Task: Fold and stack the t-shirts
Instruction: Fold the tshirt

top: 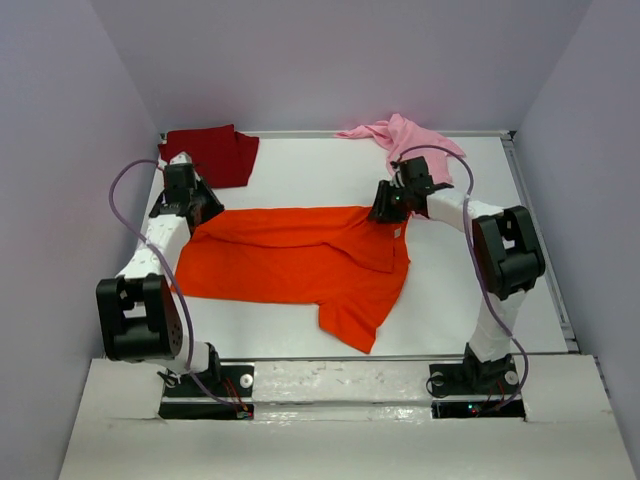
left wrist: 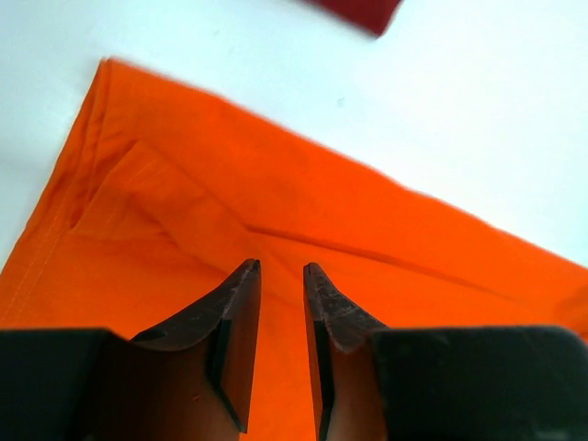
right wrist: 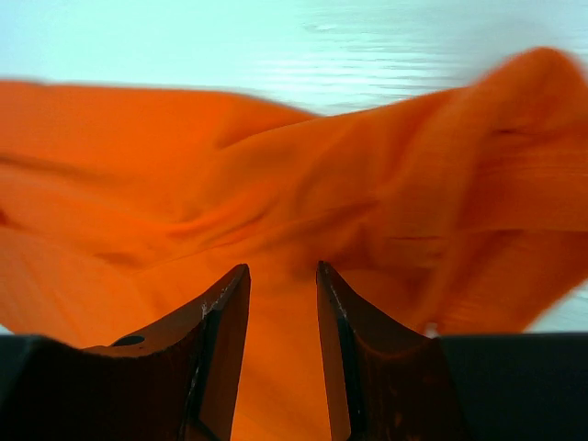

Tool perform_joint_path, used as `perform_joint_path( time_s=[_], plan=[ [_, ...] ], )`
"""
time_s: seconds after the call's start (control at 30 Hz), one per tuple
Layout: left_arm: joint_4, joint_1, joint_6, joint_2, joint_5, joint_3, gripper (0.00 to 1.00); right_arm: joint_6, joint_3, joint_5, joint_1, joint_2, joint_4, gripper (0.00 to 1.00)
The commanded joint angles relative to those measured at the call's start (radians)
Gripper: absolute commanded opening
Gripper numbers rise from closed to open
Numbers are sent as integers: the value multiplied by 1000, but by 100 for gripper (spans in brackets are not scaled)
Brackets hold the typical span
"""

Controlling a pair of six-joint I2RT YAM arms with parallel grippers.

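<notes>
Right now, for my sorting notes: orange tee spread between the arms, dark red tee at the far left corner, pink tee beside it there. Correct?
Only the pink tee is wrong: it lies on the far right side, apart from the dark red tee, as the top external view shows. The orange tee is as you said.

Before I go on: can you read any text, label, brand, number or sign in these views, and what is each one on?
No text can be read in any view.
Orange t-shirt: a small pale patch at its far right corner, perhaps a tag, is too small to read.
Dark red t-shirt: no print shows.
Pink t-shirt: no print shows.
</notes>
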Motion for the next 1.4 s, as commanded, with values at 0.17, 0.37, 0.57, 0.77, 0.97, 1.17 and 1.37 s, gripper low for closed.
perform_joint_path(
  time_s=[0.17, 0.37, 0.57, 0.77, 0.97, 1.17, 1.37],
  plan=[
    [232, -36, -35, -295, 146, -54, 49, -65, 64, -7, 134, 11, 18, 42],
    [240, -49, -23, -393, 151, -95, 51, -50, 97, -5, 145, 123, 0, 42],
    [255, -86, -22, -450, 185, -109, 51, -62, 141, 84, 145, 192, -36, 42],
    [252, -88, -17, -456, 188, -108, 52, -73, 203, 102, 53, 235, -95, 42],
    [246, -88, -17, -450, 185, -108, 52, -82, 261, 82, -74, 268, -118, 42],
    [245, -88, -19, -438, 194, -106, 52, -127, 497, -22, -87, 405, -198, 42],
    [235, -88, -15, -441, 169, -105, 52, -153, 601, -59, -78, 369, -266, 43]
  ],
)
